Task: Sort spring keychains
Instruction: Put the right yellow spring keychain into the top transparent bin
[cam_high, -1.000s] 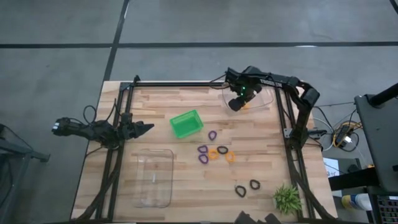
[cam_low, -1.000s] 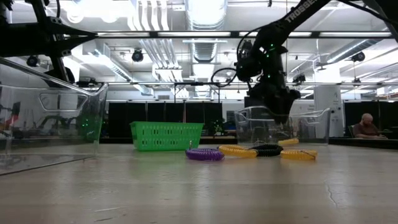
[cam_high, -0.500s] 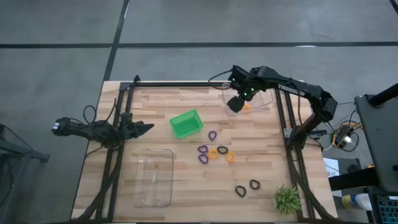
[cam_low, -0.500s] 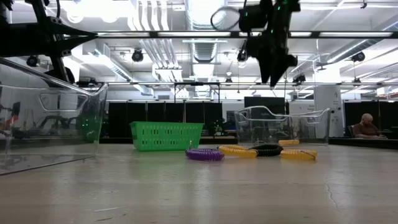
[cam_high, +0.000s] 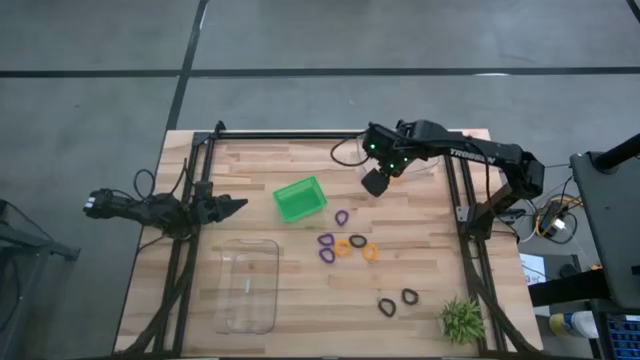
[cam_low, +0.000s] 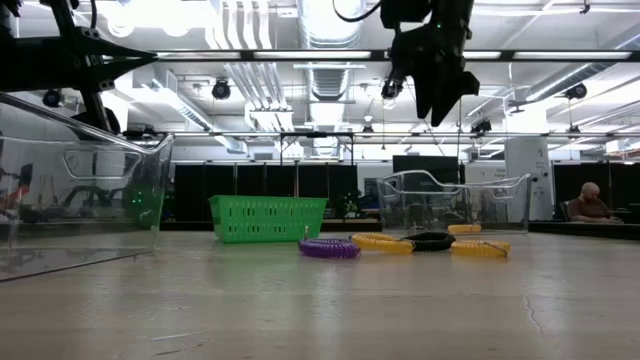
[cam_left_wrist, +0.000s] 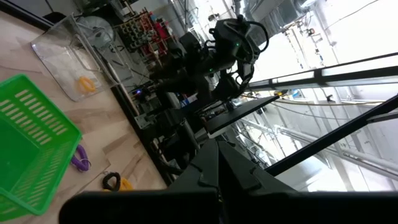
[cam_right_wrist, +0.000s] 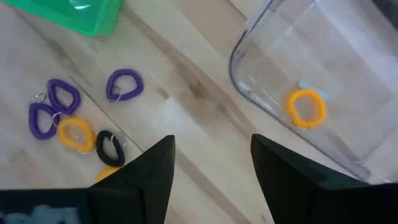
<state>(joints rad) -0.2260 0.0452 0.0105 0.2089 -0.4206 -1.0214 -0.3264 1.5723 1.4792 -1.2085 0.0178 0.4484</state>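
Several spring keychains lie flat on the wooden table: a purple one (cam_high: 342, 217) by itself, a cluster of purple (cam_high: 326, 248), orange (cam_high: 343, 246) and black (cam_high: 358, 241) loops, and two black ones (cam_high: 387, 307) nearer the front. One orange keychain (cam_right_wrist: 306, 107) lies on the floor of the far clear bin (cam_right_wrist: 336, 68). My right gripper (cam_high: 374, 181) (cam_right_wrist: 211, 180) hangs open and empty high above the table, between that bin and the cluster. My left gripper (cam_high: 235, 205) waits shut at the table's left side.
A green bin (cam_high: 300, 198) stands left of the keychains. A second clear bin (cam_high: 247, 285) sits near the left front. A small green plant (cam_high: 461, 320) stands at the right front corner. Black frame rails (cam_high: 460, 215) run along both sides.
My right gripper has risen out of the far clear bin, high above the table, and shifted a little toward the near edge and the keychain cluster. The orange keychain stays in that bin. The left arm has kept still.
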